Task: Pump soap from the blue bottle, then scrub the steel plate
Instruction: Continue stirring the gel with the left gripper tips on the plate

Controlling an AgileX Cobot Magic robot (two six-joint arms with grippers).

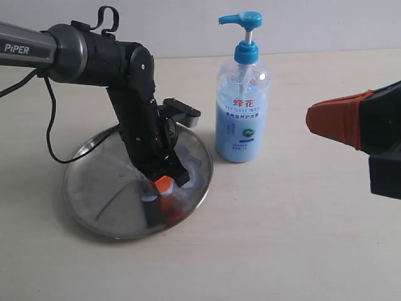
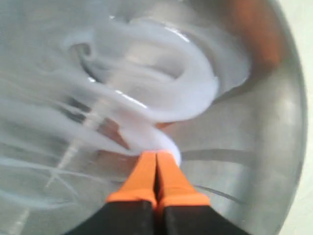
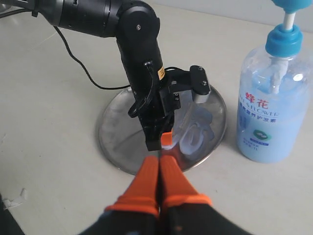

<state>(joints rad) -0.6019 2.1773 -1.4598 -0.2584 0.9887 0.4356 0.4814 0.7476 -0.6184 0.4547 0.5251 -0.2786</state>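
Left fingers (image 2: 142, 176), pressed together, tip into soap (image 2: 161, 93) on the plate (image 1: 94, 194); right fingers (image 3: 146, 186), likewise pressed together, hang over the counter (image 1: 294, 238).

Closed hand (image 2: 156, 155) at soap (image 2: 181, 95) on steel plate (image 2: 249, 164)

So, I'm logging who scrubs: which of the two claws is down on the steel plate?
The left claw, tips together in the soap on the steel plate; the right claw hangs clear of it.
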